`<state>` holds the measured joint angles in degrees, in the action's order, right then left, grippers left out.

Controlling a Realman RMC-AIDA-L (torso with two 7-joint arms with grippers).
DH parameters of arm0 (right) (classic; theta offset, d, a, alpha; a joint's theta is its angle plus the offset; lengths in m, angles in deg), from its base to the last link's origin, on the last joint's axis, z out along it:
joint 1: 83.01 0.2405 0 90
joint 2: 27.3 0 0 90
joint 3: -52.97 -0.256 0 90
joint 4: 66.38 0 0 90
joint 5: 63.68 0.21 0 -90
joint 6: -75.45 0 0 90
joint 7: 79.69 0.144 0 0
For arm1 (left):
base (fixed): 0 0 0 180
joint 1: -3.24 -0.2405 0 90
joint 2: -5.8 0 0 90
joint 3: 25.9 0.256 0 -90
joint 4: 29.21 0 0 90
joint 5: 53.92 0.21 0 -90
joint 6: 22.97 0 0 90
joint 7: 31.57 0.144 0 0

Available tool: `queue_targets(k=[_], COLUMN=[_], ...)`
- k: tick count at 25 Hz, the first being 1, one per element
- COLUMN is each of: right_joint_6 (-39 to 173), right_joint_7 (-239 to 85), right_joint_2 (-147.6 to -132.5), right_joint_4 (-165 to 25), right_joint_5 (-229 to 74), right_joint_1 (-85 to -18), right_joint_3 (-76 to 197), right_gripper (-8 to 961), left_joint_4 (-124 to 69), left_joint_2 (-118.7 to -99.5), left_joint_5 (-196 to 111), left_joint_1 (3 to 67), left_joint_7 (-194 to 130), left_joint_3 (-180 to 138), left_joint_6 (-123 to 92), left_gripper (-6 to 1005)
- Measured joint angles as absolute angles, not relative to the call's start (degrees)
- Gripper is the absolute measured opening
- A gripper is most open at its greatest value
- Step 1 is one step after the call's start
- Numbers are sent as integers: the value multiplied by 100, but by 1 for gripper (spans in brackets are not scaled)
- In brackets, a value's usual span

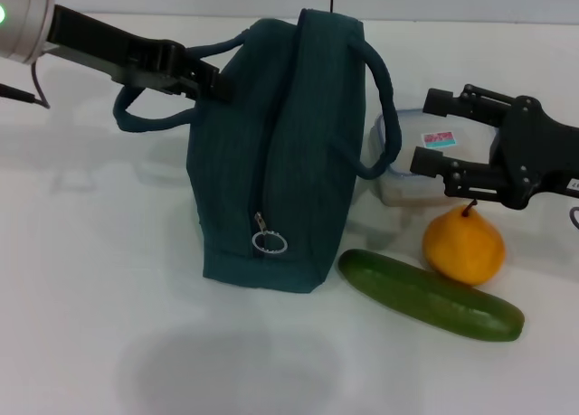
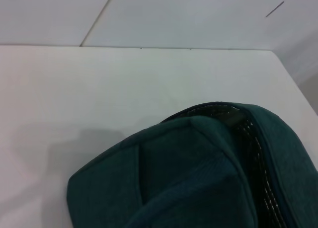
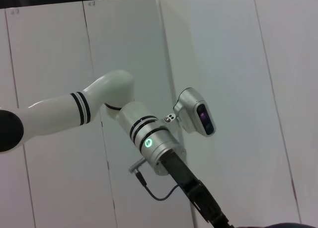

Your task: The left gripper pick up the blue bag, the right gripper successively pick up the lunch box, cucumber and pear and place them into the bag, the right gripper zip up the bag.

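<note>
The blue bag is upright at the middle of the head view, zipper pull on its near end. Its shadow lies on the table in front, apart from its base. My left gripper is closing on the bag's handle at the upper left. The bag's top shows in the left wrist view. My right gripper is open, its fingers above the clear lunch box, just right of the bag. The yellow pear and the green cucumber lie in front of the box.
The white table stretches to the left and front of the bag. The bag's second handle hangs toward the lunch box. The right wrist view shows my left arm against white cabinet panels.
</note>
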<state>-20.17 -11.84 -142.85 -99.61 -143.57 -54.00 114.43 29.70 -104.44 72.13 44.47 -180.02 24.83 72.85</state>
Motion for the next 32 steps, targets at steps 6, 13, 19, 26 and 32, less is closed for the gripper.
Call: queue_targets(k=[6,13,19,26,32], right_joint_6=[-2024,-2051,-2058,-2077,-2115], right_joint_7=[-1184,-1184,-1184,-1183,-1176], right_joint_2=[-14287,-14288,-14288,-14288,-14292], right_joint_4=[-9918,-9906,-9845,-9807,-9728], right_joint_5=[-14344,-14319,-14308,-14303,-14200], right_joint_1=[-5468,-5534,-5541,-5546,-5549], right_joint_3=[11427,11407,11405,11413,11403], right_gripper=[781,781,781,781,781], left_joint_4=[2973,2970,2839,2771,2764], left_joint_2=[-10444,-10468,-10469,-10472,-10531], left_joint_5=[7079,6884,6705,6688,6642], left_joint_1=[4426,4357,4268,4228,4226], left_joint_7=[-17973,-17941,-17911,-17936,-17966], left_joint_3=[2414,2232,2227,2219,2108], left_joint_6=[7283,7283,7283,7288,7279], left_gripper=[437,143,108,91,72])
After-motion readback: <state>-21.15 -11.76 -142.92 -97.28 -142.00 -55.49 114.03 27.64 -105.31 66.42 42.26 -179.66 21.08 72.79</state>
